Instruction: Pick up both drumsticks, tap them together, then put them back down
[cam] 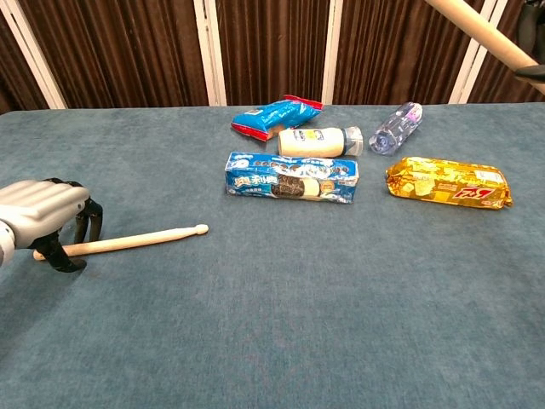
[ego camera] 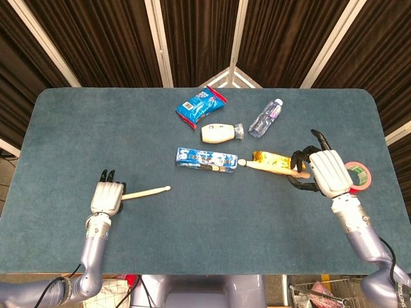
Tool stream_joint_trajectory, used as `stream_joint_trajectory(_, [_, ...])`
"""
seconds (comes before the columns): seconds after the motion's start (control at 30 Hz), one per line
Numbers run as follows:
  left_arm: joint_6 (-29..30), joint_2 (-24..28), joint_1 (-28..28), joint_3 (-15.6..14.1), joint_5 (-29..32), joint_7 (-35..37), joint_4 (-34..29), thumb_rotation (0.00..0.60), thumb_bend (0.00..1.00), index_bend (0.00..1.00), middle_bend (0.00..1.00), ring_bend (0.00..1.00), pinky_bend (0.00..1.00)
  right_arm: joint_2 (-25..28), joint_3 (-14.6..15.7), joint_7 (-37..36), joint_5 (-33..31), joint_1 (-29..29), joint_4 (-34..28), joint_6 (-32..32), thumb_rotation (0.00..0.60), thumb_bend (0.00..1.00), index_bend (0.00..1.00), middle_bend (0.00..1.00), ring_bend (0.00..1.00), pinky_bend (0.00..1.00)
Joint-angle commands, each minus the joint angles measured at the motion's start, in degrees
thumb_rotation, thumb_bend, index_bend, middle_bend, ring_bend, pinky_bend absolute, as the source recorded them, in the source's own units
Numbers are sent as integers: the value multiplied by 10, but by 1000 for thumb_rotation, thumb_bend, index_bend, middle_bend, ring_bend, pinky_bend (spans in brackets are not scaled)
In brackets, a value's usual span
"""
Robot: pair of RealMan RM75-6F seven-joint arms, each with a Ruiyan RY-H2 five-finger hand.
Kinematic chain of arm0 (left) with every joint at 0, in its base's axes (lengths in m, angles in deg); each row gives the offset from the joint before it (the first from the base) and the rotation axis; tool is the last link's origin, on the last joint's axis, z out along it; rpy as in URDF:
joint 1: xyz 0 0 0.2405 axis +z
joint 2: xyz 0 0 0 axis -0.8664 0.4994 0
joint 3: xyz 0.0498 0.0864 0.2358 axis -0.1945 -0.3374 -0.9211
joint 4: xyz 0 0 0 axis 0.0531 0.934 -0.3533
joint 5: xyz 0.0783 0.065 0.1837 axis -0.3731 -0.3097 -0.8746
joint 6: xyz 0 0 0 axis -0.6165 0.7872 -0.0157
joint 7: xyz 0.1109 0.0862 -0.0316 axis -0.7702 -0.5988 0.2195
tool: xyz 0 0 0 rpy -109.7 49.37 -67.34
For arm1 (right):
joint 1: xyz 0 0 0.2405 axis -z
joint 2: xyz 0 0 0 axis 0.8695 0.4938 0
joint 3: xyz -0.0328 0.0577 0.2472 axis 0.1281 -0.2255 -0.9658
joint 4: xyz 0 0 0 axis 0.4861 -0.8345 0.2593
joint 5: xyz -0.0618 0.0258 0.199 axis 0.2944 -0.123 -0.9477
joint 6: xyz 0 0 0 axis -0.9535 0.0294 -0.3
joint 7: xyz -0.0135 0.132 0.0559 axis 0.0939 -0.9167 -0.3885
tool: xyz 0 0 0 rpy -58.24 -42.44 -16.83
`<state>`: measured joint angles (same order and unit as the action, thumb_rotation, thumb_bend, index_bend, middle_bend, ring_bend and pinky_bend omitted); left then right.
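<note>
One wooden drumstick lies flat on the blue table at the front left, tip pointing right. My left hand arches over its butt end. Its fingers are behind the stick and the thumb in front, with a gap still showing around the stick. My right hand grips the second drumstick by its butt and holds it up in the air. That stick's tip points left over the gold packet. In the chest view only this stick and a dark fingertip show at the top right corner.
Mid-table lie a blue cookie box, a gold packet, a white bottle, a clear water bottle and a blue snack bag. A red tape roll sits beside my right hand.
</note>
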<state>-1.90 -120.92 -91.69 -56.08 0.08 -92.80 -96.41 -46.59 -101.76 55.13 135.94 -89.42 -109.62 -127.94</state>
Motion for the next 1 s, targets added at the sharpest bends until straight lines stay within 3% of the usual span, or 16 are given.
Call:
stream_joint_trajectory(0.03, [5,-5,-3,-1,4,-5,4,600,371,494,484,80,0,0,1,-1,0,1,2,0,600,468,765,658,453,41])
stream_joint_trajectory(1.0, [41,-22,-19,-8,32,-53,-6,600,373,532,540,96,0,3,2,-2,2,4,8,-2,600,468,770,658,453,41])
